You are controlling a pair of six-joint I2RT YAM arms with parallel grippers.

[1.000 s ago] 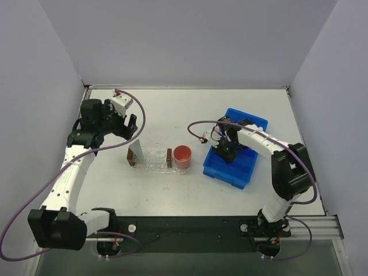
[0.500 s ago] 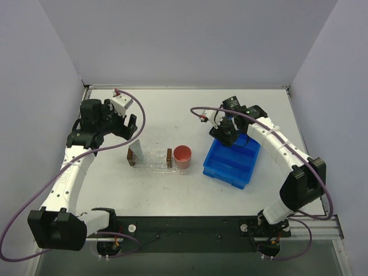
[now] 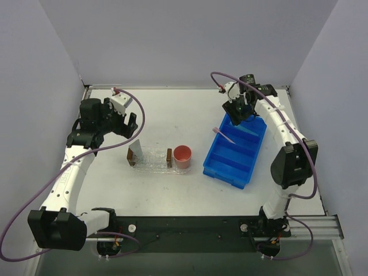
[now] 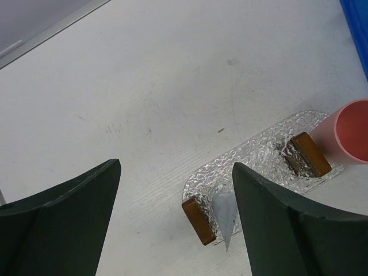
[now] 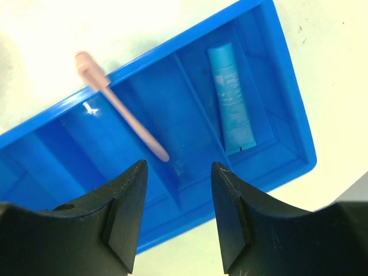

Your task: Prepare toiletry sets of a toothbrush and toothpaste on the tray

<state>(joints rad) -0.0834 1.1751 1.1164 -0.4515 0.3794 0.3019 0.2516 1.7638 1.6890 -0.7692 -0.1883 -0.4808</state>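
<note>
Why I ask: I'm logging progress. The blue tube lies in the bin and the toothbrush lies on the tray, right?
Not quite. The blue tube does lie in the bin, but the toothbrush is not on the tray: the right wrist view shows it across the bin's rim, head outside.

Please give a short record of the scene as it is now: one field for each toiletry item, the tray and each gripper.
toothbrush: tilted across blue bin rim, head outside, not held
blue toothpaste: lying in a bin compartment
grey toothpaste: at tray end, beside a brown block
tray: next to pink cup
left gripper: open, empty
right gripper: open, empty, over the bin
</note>
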